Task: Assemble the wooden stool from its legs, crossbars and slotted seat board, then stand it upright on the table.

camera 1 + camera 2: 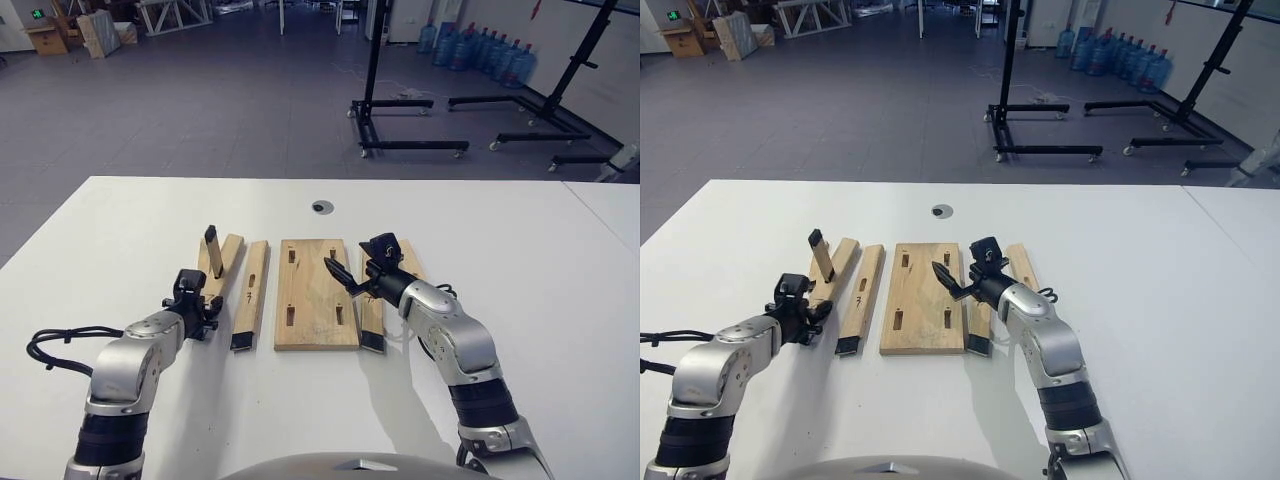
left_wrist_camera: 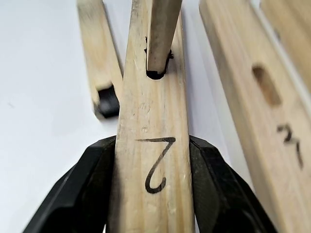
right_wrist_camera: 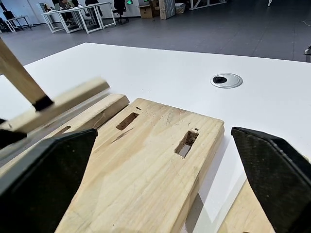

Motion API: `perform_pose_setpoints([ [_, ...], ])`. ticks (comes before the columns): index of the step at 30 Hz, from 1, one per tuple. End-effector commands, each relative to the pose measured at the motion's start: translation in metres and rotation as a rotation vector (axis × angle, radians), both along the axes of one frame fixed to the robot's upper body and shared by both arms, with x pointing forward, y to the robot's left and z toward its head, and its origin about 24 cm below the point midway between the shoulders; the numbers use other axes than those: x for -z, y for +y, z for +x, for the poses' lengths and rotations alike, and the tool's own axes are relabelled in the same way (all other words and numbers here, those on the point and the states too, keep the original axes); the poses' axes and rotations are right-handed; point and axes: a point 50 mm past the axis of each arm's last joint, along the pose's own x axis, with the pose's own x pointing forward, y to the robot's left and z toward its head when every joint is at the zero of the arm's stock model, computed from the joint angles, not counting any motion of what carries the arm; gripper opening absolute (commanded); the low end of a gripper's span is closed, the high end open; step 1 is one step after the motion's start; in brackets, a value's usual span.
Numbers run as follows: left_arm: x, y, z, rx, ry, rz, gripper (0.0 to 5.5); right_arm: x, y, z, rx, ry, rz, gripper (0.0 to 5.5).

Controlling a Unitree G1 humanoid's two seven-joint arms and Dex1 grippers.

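The white table carries every part. The slotted seat board lies flat at its centre, with a loose leg to its left and a right-hand leg against its other edge. The left gripper is clamped across the near end of the leg marked 2, whose slot holds a tilted crossbar. The right gripper hovers over the board's right side, fingers spread wide. The crossbar looks only partly seated. Lifting that leg by its end could lever the crossbar out or twist the leg in the grip.

Pale-wood seat board and leg — black handwritten numeral, likely 2 — white table.
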Motion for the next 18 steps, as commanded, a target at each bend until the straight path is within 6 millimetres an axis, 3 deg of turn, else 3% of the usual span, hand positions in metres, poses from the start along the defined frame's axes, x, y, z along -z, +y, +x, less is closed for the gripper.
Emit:
perform_pose_setpoints([
  [1,-0.063,-0.002,0.023,0.041,-0.303,-0.121,2.03,-0.006,-0.003,0.005,0.006,-0.025,-0.011,5.06],
  [3,-0.099,-0.001,0.033,0.092,-0.456,-0.260,2.03,-0.007,-0.007,0.008,0.019,-0.028,-0.012,5.06],
  [5,-0.119,-0.007,0.033,0.215,-0.517,-0.410,2.03,-0.017,-0.017,0.015,0.046,-0.031,0.038,5.06],
  [7,-0.128,-0.023,0.025,0.404,-0.517,-0.606,2.03,-0.049,-0.036,0.025,0.029,-0.029,0.232,5.06],
  [10,-0.121,-0.047,0.010,0.606,-0.449,-0.838,2.03,-0.110,-0.066,0.031,-0.113,-0.038,0.500,5.06],
  [13,-0.111,-0.061,0.000,0.691,-0.375,-0.946,2.03,-0.152,-0.076,0.038,-0.229,-0.040,0.704,5.06],
  [15,-0.107,-0.067,-0.002,0.713,-0.341,-1.018,2.03,-0.164,-0.072,0.039,-0.302,-0.012,0.801,5.06],
  [18,-0.105,-0.070,0.000,0.712,-0.315,-1.091,2.03,-0.164,-0.054,0.034,-0.395,0.057,0.886,5.06],
])
